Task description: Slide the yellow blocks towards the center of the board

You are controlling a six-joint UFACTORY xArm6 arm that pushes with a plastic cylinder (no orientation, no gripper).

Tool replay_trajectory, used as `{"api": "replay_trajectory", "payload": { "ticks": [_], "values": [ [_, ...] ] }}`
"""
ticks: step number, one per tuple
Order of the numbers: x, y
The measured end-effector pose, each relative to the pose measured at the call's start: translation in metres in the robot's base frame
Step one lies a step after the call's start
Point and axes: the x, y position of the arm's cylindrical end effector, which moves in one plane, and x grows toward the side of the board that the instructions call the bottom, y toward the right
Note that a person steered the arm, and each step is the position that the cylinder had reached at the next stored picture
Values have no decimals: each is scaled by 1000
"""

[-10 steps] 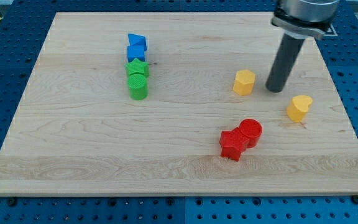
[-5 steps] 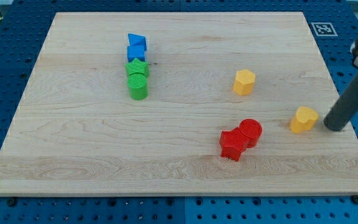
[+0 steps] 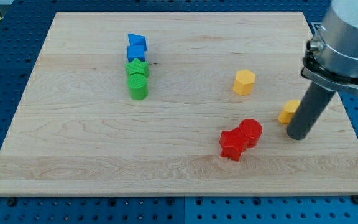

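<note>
A yellow hexagonal block lies right of the board's middle. A second yellow block lies further to the view's right and lower; my rod covers its right part, so its shape is unclear. My tip rests on the board just right of and below this block, touching or nearly touching it. The rod rises toward the view's top right.
A red star-like block and a red cylinder sit together left of my tip. Two blue blocks and two green blocks form a column at upper left. The wooden board rests on a blue perforated table.
My tip swung from beside the hexagonal block out past the right yellow block, then back left to it. That block has slid left and slightly down.
</note>
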Motion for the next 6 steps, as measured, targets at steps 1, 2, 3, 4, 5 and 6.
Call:
{"api": "replay_trajectory", "payload": {
  "ticks": [1, 2, 3, 4, 5, 6],
  "values": [
    [1, 18],
    [1, 23],
    [-12, 30],
    [-23, 27],
    [-25, 0],
    [-35, -24]
  ]
}}
